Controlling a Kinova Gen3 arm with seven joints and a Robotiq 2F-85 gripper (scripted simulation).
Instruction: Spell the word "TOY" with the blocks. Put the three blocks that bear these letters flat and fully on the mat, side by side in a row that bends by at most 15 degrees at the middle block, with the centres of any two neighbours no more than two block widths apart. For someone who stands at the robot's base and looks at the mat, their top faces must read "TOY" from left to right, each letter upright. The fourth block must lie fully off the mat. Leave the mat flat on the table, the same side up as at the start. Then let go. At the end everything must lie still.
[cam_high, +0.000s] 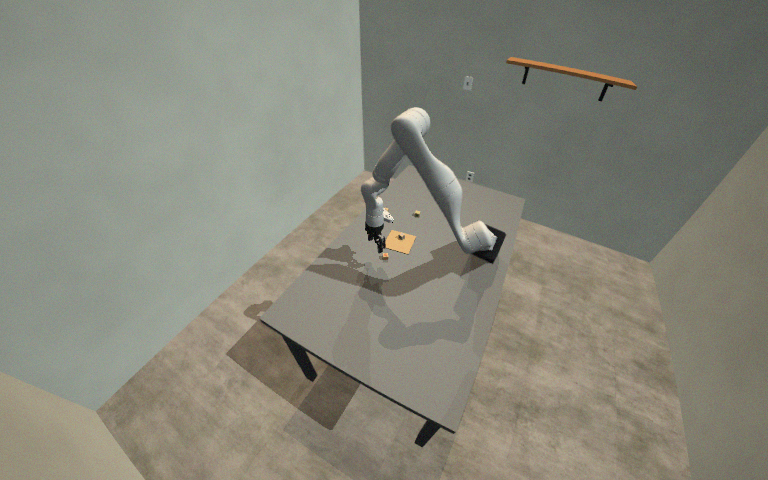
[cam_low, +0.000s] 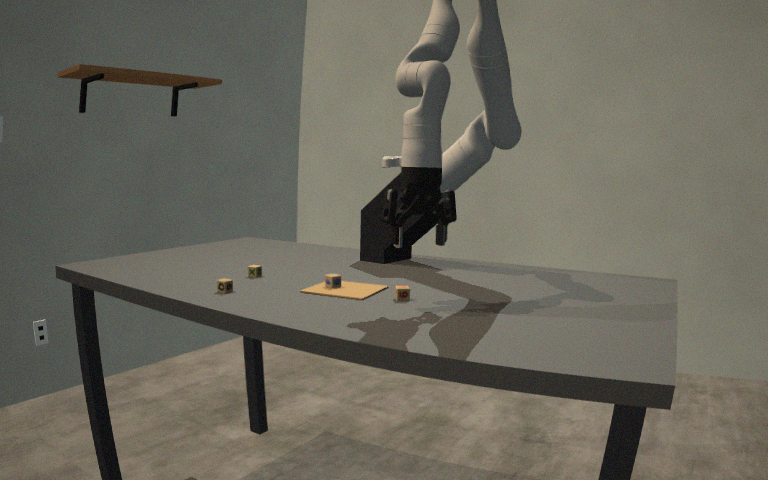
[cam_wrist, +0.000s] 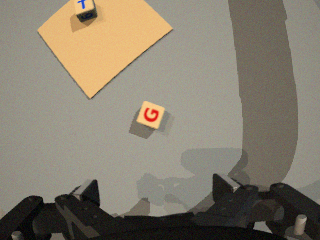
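The gripper (cam_high: 380, 249) (cam_low: 420, 240) (cam_wrist: 156, 189) is open and empty, pointing down above the table near the red-G block. The red-G block (cam_high: 385, 256) (cam_low: 402, 293) (cam_wrist: 150, 115) lies on the table, off the mat beside one corner, its G tilted slightly in the wrist view. The mat (cam_high: 405, 246) (cam_low: 357, 291) (cam_wrist: 100, 60) lies flat. A block with a blue letter, seemingly T (cam_high: 400, 236) (cam_low: 333, 281) (cam_wrist: 85, 7), sits on the mat; the wrist view cuts it off. Two other blocks (cam_high: 416, 213) (cam_low: 254, 271) (cam_low: 224, 285) lie off the mat; their top letters are unreadable.
The robot's black base (cam_high: 494, 244) (cam_low: 376, 237) stands at one long edge of the grey table (cam_high: 419, 367) (cam_low: 538, 339). Arm shadows cross the table beside the red-G block. A wooden shelf (cam_high: 570, 71) (cam_low: 147, 76) is on the wall, away from the table.
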